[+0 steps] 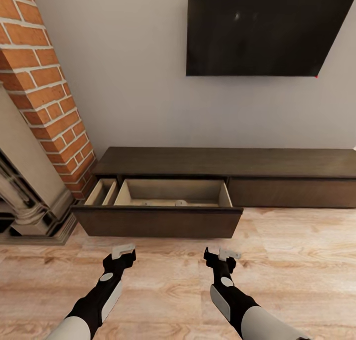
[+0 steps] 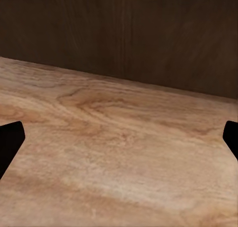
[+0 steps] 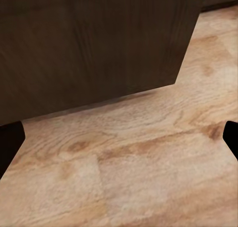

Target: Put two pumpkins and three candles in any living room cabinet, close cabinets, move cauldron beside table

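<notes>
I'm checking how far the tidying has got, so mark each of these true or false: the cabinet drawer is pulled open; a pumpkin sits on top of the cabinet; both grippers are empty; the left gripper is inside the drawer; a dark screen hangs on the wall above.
1. The cabinet drawer is pulled open. True.
2. A pumpkin sits on top of the cabinet. False: its top is bare.
3. Both grippers are empty. True: the left gripper and right gripper hold nothing.
4. The left gripper is inside the drawer. False: it hangs over the wooden floor in front of the drawer.
5. A dark screen hangs on the wall above. True.
</notes>
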You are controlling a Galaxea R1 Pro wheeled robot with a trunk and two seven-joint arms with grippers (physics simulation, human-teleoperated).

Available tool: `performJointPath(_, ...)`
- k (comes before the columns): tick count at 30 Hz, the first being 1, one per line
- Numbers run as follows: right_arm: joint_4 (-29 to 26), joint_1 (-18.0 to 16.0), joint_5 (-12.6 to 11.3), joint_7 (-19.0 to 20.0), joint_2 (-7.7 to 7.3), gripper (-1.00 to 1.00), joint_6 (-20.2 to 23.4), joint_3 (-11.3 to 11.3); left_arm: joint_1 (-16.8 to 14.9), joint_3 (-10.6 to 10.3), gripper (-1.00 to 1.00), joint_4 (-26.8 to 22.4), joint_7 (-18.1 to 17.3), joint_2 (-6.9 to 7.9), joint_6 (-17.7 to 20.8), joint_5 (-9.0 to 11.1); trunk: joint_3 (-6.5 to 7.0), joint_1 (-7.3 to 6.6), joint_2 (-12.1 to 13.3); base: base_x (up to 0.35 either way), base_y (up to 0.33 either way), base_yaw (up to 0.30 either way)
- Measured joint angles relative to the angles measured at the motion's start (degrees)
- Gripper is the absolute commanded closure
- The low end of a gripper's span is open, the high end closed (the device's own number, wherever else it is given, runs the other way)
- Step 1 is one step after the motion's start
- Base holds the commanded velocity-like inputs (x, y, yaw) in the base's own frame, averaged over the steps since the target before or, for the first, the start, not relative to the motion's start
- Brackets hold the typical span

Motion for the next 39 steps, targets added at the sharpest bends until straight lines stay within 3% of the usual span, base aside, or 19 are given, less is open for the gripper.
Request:
performJointPath(11,-0.1,0.1,0.1,0.1,0.36,-1.0,-0.6,0.1,0.0,0.4,-1.0,0.8,0.1,0.09,-1.6,0.6,-1.97,2.42,-4.4,0.0,0.0,0.0)
performJointPath(16,0.0,0.1,0.2,0.2,0.33,-1.0,-4.2,0.2,0.0,0.5,-1.0,0.8,0.2,0.08,-1.6,0.6,-2.87,3.51,-6.4,0.0,0.0,0.0)
performJointPath(24,0.0,0.1,0.1,4.4,0.31,-1.0,-5.4,0.4,0.0,0.4,-1.0,0.8,0.2,0.07,-1.6,0.6,-4.31,5.27,-9.6,0.0,0.0,0.0)
performJointPath(39,0.0,0.1,0.1,5.1,0.28,-1.0,-5.5,0.4,0.0,0.7,-1.0,0.8,0.4,0.09,-1.2,0.6,-4.31,5.28,-9.6,0.093,0.0,0.0)
